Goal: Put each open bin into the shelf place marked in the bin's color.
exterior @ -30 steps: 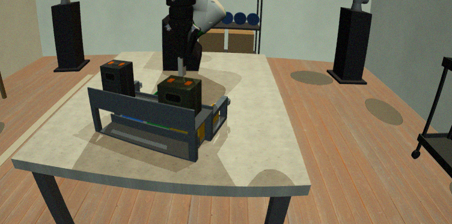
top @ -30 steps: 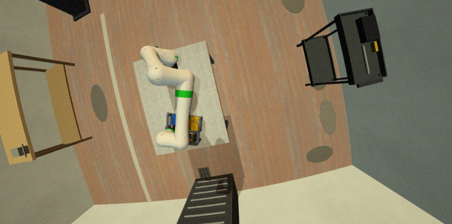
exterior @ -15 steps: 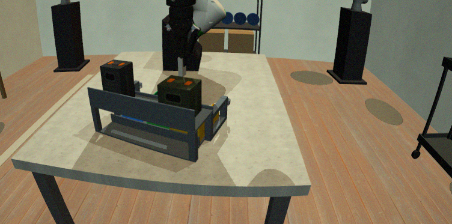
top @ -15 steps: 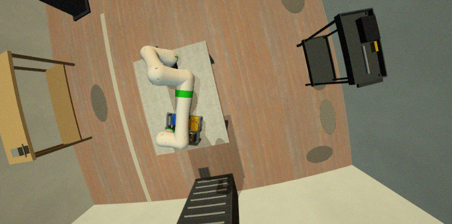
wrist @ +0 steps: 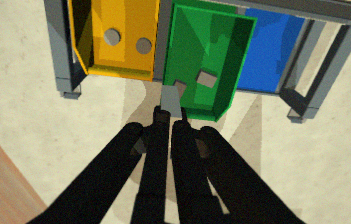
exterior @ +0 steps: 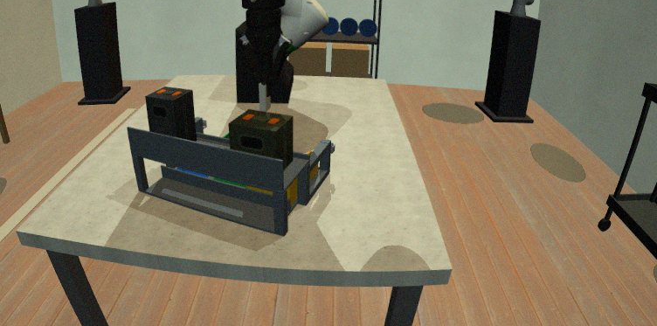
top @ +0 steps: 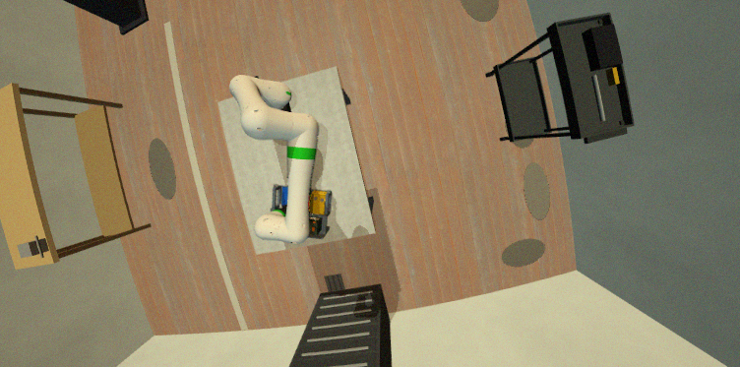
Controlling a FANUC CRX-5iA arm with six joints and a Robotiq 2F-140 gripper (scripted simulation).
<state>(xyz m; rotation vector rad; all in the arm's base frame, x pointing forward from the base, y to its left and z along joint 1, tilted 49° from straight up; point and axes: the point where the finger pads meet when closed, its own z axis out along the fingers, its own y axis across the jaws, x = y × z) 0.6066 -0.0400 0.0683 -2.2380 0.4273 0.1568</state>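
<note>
The yellow bin (wrist: 126, 60) (top: 320, 202) sits in the shelf's (exterior: 202, 150) (wrist: 64, 60) end place, two round parts inside. The green bin (wrist: 191, 55) is in the middle of the row, slightly turned, its front reaching farther out than the yellow one's; two square parts lie in it. Whether it rests level cannot be told. Blue floor (wrist: 271, 50) shows bare beside it. My gripper (wrist: 168, 97) (exterior: 264, 103) is shut with nothing between its fingertips, pointing down at the green bin's front left corner in the wrist view. The arm hides it in the top view.
Two dark boxes with orange marks, one tall (exterior: 169, 114) and one wide (exterior: 260, 135), stand on the shelf's rear board. Posts and side frames (wrist: 321, 75) bound the row. The shelf stands on the pale table (exterior: 368, 194) (top: 332, 99).
</note>
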